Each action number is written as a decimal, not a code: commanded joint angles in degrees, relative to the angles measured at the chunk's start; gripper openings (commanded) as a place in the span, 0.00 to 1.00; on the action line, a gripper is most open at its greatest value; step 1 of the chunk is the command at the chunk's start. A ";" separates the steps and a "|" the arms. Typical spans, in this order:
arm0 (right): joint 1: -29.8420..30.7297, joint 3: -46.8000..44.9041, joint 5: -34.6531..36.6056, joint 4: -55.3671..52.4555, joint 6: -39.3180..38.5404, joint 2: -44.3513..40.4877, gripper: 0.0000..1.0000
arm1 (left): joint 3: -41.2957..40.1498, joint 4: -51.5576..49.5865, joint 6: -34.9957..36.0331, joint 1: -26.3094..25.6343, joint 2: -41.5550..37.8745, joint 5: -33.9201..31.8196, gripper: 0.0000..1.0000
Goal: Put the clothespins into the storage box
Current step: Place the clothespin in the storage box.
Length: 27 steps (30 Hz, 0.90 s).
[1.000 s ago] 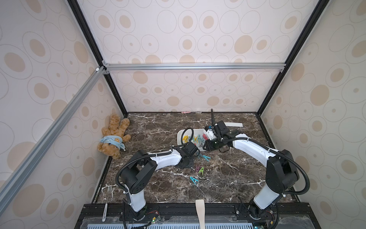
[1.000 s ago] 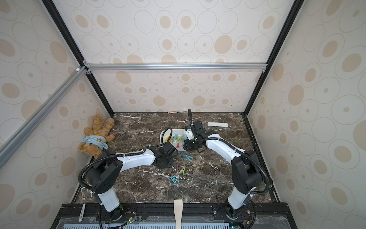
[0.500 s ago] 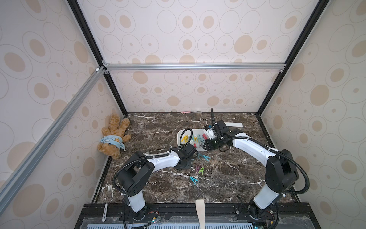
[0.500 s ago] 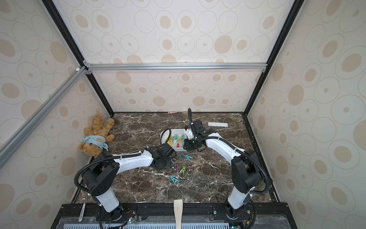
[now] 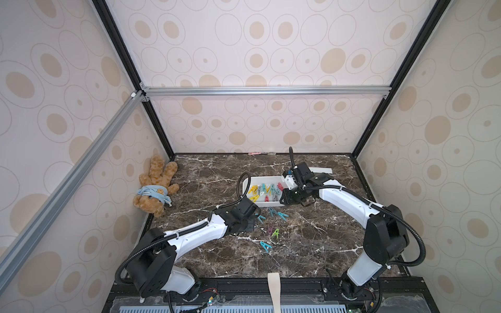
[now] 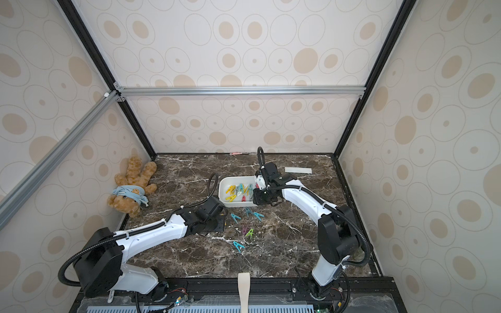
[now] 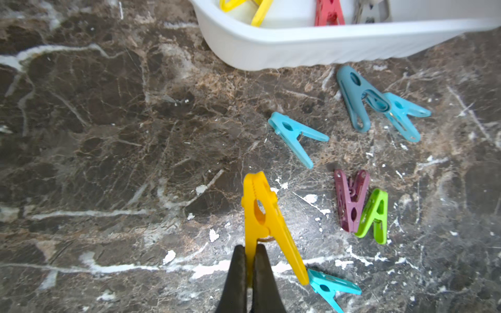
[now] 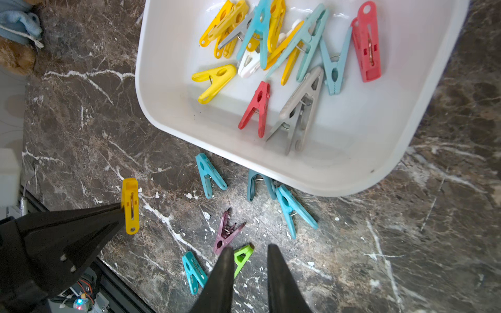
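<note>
Yellow clothespin (image 7: 264, 216) pinched by one leg in our left pincer (image 7: 250, 248), we should carry it over the storage box (image 7: 298, 46) rim before releasing; right pincer (image 8: 250, 252) slightly spread, empty.

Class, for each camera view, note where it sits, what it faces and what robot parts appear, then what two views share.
Top views: high in front, looking down at the storage box; both arms show.
Left wrist: on the left arm, looking down; left tool shows, shut on a yellow clothespin.
Right wrist: on the right arm, looking into the box; open right tool and left tool show.
Shared by both wrist views: that yellow clothespin.
</note>
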 commanded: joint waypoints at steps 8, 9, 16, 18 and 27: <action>0.41 4.29 3.34 -5.84 3.39 -0.72 0.24 | 2.99 9.17 9.89 8.49 -2.74 7.21 0.00; 0.45 5.41 2.97 -6.51 3.81 -0.33 0.24 | 4.33 9.37 10.55 9.22 -1.84 7.68 0.00; 1.35 7.37 3.74 -6.87 5.12 -0.36 0.24 | 13.60 9.89 13.96 12.77 4.54 12.93 0.00; 1.37 6.50 3.64 -5.23 5.68 -0.69 0.24 | 16.90 9.01 14.91 13.46 7.96 13.95 0.00; 1.37 5.81 2.98 -2.67 4.32 -0.56 0.24 | 31.46 4.89 16.44 14.13 24.49 15.16 0.00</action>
